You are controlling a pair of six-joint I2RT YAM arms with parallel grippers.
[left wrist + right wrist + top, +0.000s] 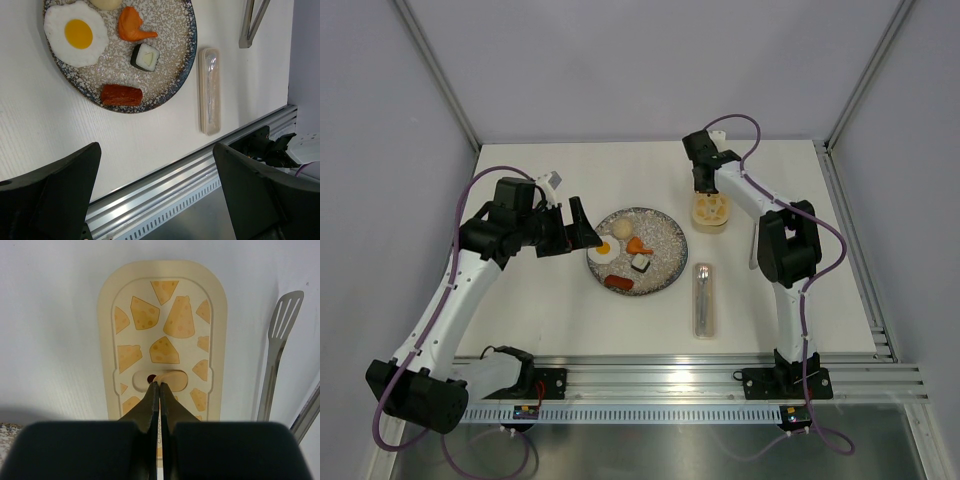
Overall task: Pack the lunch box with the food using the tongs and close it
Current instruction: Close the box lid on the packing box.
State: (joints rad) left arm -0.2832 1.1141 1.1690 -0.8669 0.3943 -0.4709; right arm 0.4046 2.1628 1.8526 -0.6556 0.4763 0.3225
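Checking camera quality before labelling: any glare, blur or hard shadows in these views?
Top view: even soft light, sharp, no hard shadows. Left wrist: plate and food sharp, left hand near-black with little detail. Right wrist: lid crisp, faint shadow lower left, mild sheen on tongs.
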